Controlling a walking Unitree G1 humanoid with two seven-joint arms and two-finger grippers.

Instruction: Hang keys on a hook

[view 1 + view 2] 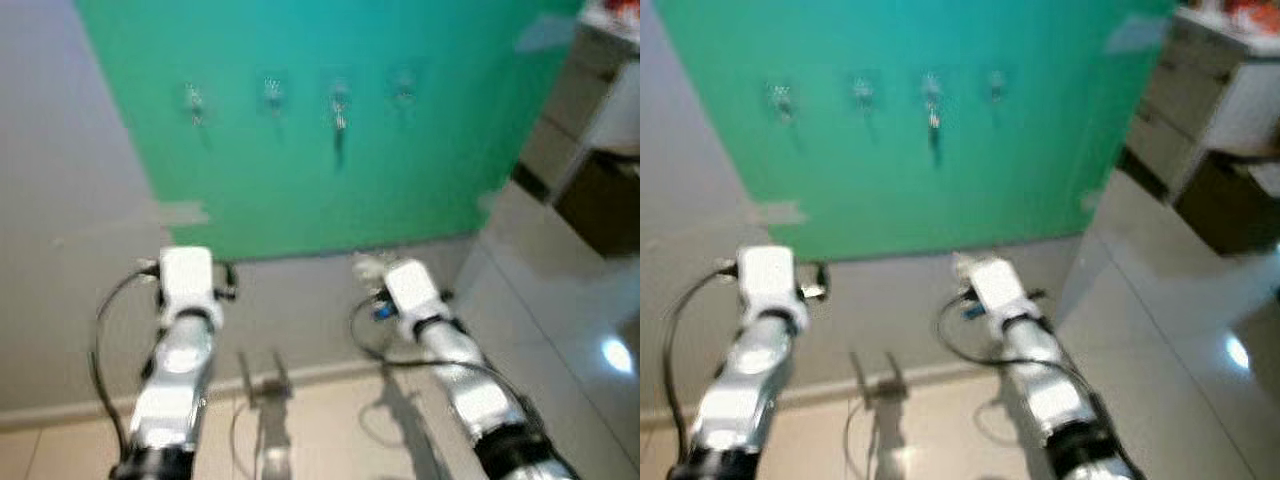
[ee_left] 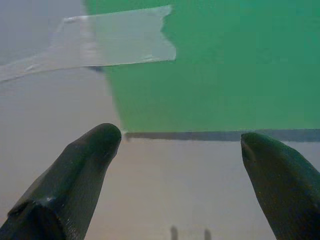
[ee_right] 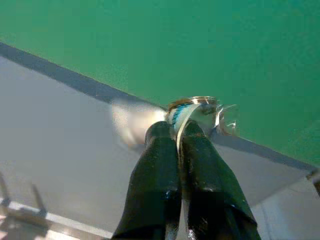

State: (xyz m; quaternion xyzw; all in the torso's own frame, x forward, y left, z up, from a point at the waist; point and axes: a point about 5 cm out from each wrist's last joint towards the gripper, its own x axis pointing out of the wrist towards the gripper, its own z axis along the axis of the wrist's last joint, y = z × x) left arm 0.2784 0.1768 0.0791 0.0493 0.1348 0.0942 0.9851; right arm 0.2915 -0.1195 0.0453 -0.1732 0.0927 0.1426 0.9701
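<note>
A green panel (image 1: 330, 180) on the grey wall carries a row of several small metal hooks (image 1: 272, 93). From the third hook (image 1: 340, 100) hangs a dark item. A key ring with a blue tag (image 3: 192, 106) is pinched at the tips of my right gripper (image 3: 176, 129), which is shut on it, low in front of the panel's bottom edge. My right arm (image 1: 415, 290) reaches forward below the hooks. On the left, my left arm (image 1: 187, 285) is raised too. Its gripper (image 2: 180, 142) is open and holds nothing, facing the panel's lower left corner.
Clear tape (image 1: 185, 213) fixes the panel's left edge to the wall. A white cabinet (image 1: 600, 90) with a dark opening below stands at the right. Glossy pale tile floor (image 1: 560, 330) runs along the wall's skirting. The eye views are blurred.
</note>
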